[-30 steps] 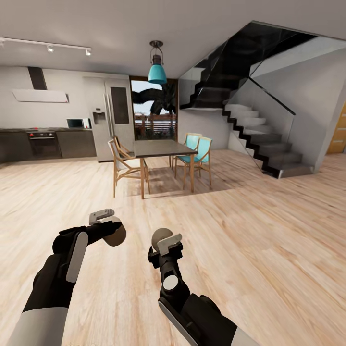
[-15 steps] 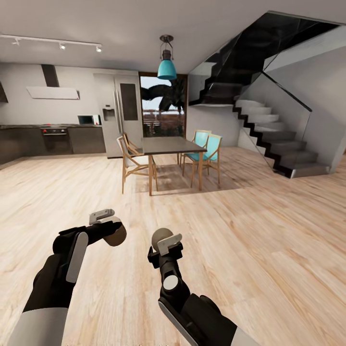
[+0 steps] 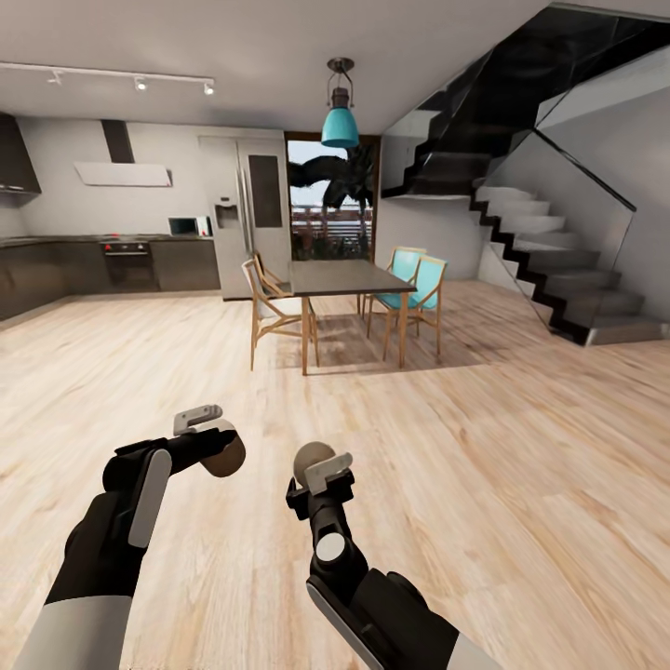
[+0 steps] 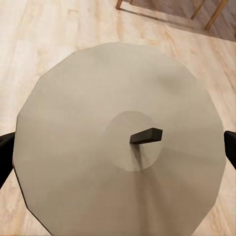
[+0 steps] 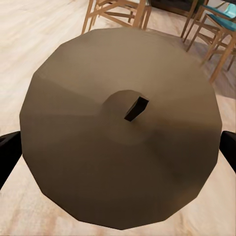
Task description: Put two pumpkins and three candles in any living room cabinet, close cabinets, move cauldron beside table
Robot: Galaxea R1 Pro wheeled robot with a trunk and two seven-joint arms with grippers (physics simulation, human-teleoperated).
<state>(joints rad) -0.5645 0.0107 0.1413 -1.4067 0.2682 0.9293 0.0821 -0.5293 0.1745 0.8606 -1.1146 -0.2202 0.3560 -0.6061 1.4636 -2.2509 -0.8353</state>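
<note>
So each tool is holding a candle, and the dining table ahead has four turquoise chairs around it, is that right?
Not quite. The left tool and right tool each hold a candle, but at the dining table only the two chairs on one side are turquoise; the others are wood with white seats, as the head view shows.

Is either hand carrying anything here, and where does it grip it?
Yes. The left hand holds a candle and the right hand holds another candle, each gripped across its round sides, wick end facing the wrist camera.
</note>
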